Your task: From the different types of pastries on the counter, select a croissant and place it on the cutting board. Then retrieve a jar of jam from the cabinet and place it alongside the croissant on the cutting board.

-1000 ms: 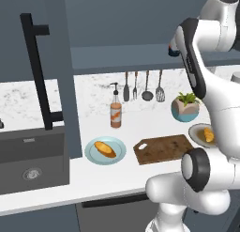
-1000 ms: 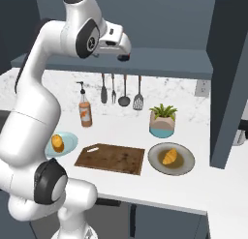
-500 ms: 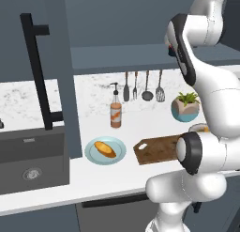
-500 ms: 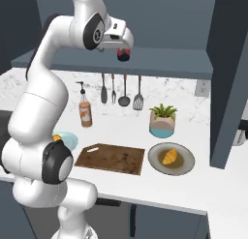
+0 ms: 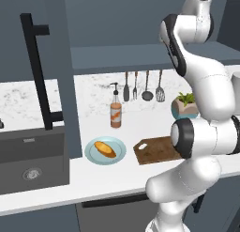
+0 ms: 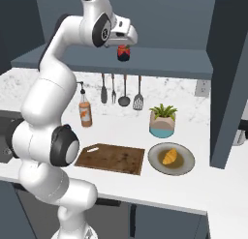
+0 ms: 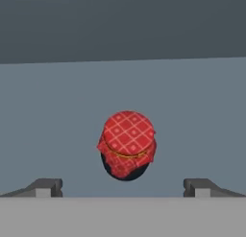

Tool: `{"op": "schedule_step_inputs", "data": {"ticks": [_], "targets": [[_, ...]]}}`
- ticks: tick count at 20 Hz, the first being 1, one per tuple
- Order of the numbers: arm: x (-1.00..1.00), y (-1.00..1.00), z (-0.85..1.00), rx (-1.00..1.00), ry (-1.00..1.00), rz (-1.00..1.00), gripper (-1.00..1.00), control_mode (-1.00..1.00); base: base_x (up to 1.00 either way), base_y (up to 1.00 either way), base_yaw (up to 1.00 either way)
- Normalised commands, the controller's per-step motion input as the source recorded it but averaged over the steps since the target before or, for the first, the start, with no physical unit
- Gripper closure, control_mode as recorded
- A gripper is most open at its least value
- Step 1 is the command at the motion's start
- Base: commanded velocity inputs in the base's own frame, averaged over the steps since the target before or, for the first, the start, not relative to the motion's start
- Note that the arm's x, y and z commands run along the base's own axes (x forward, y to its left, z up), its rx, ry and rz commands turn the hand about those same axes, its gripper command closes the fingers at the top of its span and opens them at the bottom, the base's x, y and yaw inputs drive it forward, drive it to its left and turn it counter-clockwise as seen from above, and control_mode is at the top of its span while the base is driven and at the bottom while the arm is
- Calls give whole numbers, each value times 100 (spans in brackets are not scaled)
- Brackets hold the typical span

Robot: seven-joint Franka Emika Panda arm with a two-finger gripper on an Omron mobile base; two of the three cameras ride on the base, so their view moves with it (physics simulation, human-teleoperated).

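A small red jar of jam with a checked cloth top stands on the shelf of the dark blue cabinet. My gripper is open, its fingertips spread wide on either side and short of the jar. From the right base view the gripper hovers just above the jar of jam. The brown cutting board lies bare on the counter. A golden-yellow curved croissant rests on a grey plate to the board's right.
An oblong golden-brown pastry lies on a light blue plate left of the cutting board. An orange pump bottle, hanging utensils and a potted plant line the backsplash. A sink is at far left.
The arm has swung and the hand has turned and moved forward and up slightly, so the jar that it covered now shows below it. The jar has not moved.
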Motion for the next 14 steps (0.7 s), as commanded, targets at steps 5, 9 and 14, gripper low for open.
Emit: {"op": "schedule_step_inputs", "data": {"ticks": [5,9,14], "targets": [[46,-21,0,0,-3,0,-100,-100,0,0,0],[32,-6,-1,0,0,0,-100,-100,0,0,0],[13,0,-5,0,0,-2,-100,-100,0,0,0]]}}
